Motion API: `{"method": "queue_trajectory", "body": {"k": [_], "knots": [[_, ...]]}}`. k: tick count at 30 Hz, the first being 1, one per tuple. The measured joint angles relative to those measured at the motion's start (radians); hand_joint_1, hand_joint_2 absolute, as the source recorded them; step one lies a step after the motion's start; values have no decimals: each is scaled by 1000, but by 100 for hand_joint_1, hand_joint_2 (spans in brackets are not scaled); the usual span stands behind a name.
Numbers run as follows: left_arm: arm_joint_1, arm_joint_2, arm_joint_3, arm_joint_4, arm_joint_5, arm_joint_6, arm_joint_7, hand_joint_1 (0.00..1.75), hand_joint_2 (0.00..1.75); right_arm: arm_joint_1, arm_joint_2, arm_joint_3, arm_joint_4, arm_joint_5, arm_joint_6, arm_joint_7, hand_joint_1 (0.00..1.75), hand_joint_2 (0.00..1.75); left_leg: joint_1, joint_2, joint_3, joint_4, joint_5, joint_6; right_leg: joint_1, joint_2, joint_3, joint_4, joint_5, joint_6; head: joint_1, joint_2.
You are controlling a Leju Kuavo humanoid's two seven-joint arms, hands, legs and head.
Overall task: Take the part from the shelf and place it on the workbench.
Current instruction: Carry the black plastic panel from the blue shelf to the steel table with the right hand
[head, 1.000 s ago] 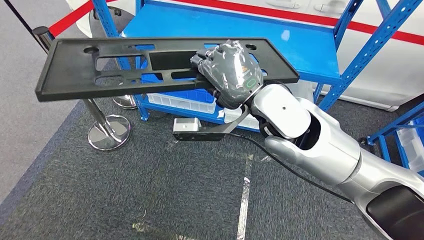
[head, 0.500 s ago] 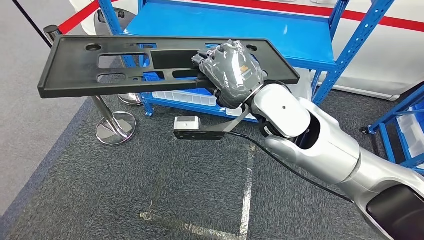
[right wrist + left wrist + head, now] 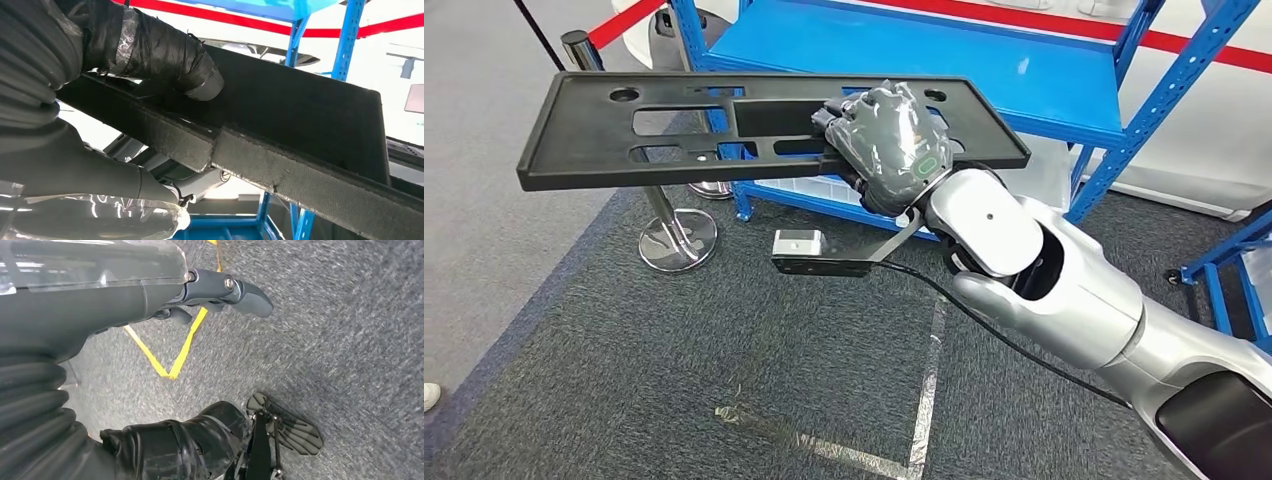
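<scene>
Clearly, the carrying step is in hand: the part [image 3: 764, 125], a long flat black panel with cut-outs, is held in the air by the right hand [image 3: 886, 145], whose fingers are wrapped over its near edge close to one end, so that most of its length juts out unsupported toward the robot's left. In the right wrist view the thumb [image 3: 165, 52] is seen pressed against the panel's face while the rim is clamped from the other side. The part is already off the blue shelf [image 3: 984, 70], which stands just behind it. The left hand [image 3: 220, 290] hangs over the grey carpet with nothing in it and its fingers apart. No workbench is visible, so the next move is judged to call for a turn or a walk toward it, with the panel kept level, since a one-ended grip on so long a piece could let it sag or twist. A chrome stanchion [image 3: 669, 215] with a red belt stands near the free end and could be struck during a swing; the shelf uprights [image 3: 1169, 95] are also close.
</scene>
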Motion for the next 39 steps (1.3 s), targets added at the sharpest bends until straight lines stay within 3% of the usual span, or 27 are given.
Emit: {"method": "queue_trajectory", "body": {"k": [1,3,5,6,8,10,11,12,14,15,16,18,19,20,21,23,25,26,28,29,31,32,34,36,38,39], "knots": [[0,0,0,0,0,0,1,0,175,0,0,0,1,1,0,0,175,175,1,-7,-4,-2,5,-8,2,10,6,-17,0,0,0,0],[4,0,0,0,0,0,2,0,175,0,0,0,2,2,0,1,175,175,4,-22,-8,-12,17,-25,4,-3,3,-22,8,-4,0,0],[7,0,0,0,0,0,2,0,175,-1,3,0,3,3,0,1,175,175,4,-6,-21,0,5,-35,0,-23,2,-32,19,-16,-2,0],[6,0,0,1,-1,0,2,0,175,-2,5,0,4,4,0,1,175,175,2,12,-36,32,-18,-36,-1,-35,2,-38,25,-22,-4,0],[3,0,0,1,-1,0,2,0,175,-4,8,0,6,4,0,1,175,175,-2,46,-82,146,-86,-35,6,-58,-3,-39,31,-31,-7,0],[2,0,0,0,-1,-1,1,0,175,-3,8,3,8,5,1,1,175,175,-6,53,-109,235,-121,-32,15,-83,-8,-38,33,-35,-7,0],[3,0,0,0,-1,-1,0,0,175,-3,8,6,10,5,1,1,175,175,-9,55,-98,231,-112,-29,19,-95,-10,-38,34,-36,-7,0],[3,0,0,0,-1,-2,0,0,175,-3,8,9,11,6,1,1,175,175,-13,62,-66,187,-88,-23,23,-107,-11,-37,34,-37,-6,0],[3,2,0,1,-1,-2,-1,0,175,-4,8,13,12,8,1,1,175,175,-30,106,14,60,-43,-3,32,-129,-11,-36,34,-37,-6,0],[1,4,0,1,-1,-2,-1,0,175,-4,8,14,13,9,1,1,175,175,-38,125,40,13,-31,7,35,-141,-13,-34,34,-36,-6,0],[1,5,0,1,-1,-3,-1,0,175,-5,7,14,13,10,0,1,175,175,-46,137,49,-11,-27,16,37,-152,-14,-34,34,-35,-6,0],[1,7,0,1,-1,-3,-1,0,175,-5,7,15,16,13,0,0,175,175,-49,122,46,-23,-18,28,40,-175,-15,-35,37,-30,-5,0],[3,7,0,1,-1,-3,-1,0,175,-5,7,16,17,14,0,-1,175,175,-45,111,45,-29,-12,32,39,-172,-16,-34,35,-26,-5,0],[5,7,0,1,-1,-4,-1,0,175,-6,7,16,18,14,0,-2,175,175,-40,100,46,-36,-5,35,36,-152,-21,-23,24,-20,-5,0],[5,7,0,1,0,-4,-1,0,175,-6,7,16,19,15,0,-2,175,175,-34,91,46,-42,2,38,33,-123,-32,6,1,-14,-4,0],[3,7,0,1,0,-5,-1,0,175,-5,7,17,22,16,0,-3,175,175,-26,70,40,-46,11,42,23,-68,-78,116,-63,-2,-3,0],[2,7,0,1,0,-6,-1,0,175,0,6,17,25,16,0,-5,175,175,-22,44,32,-44,15,41,15,-57,-119,216,-98,7,-2,0],[3,6,0,1,0,-6,-1,0,175,2,6,17,27,16,0,-7,175,175,-19,30,29,-42,17,38,10,-55,-119,221,-90,10,-2,0],[3,6,0,1,0,-7,-1,0,175,3,6,17,30,16,0,-9,175,175,-13,2,23,-37,20,31,2,-40,-68,124,-28,14,-2,0],[3,5,0,1,0,-7,-1,0,175,3,6,17,31,17,0,-9,175,175,-10,-10,20,-34,21,26,-1,-17,-34,58,-1,14,-2,0],[2,5,0,1,0,-7,0,0,175,2,6,17,33,17,0,-9,175,175,-4,-33,9,-32,27,10,-2,21,8,-31,22,12,-3,0],[3,5,0,1,0,-7,0,0,175,2,6,17,33,17,0,-10,175,175,-1,-43,3,-36,33,0,1,26,13,-42,20,9,-3,0],[8,5,0,1,0,-7,1,0,175,1,7,17,34,17,0,-11,175,175,7,-58,-7,-43,44,-18,4,4,17,-58,30,-2,-2,0],[11,4,0,1,0,-8,1,0,175,-1,10,17,35,18,0,-11,175,175,3,-22,-29,-8,27,-26,-2,-23,28,-81,42,-16,-5,0],[7,3,0,1,-1,-7,1,0,175,-4,12,18,36,18,0,-11,175,175,-4,35,-79,97,-29,-29,-2,-51,33,-92,47,-22,-11,0],[5,3,0,1,-1,-8,1,0,175,-5,12,18,37,18,0,-11,175,175,-4,47,-106,157,-58,-31,-1,-65,32,-92,47,-23,-13,0]]}}
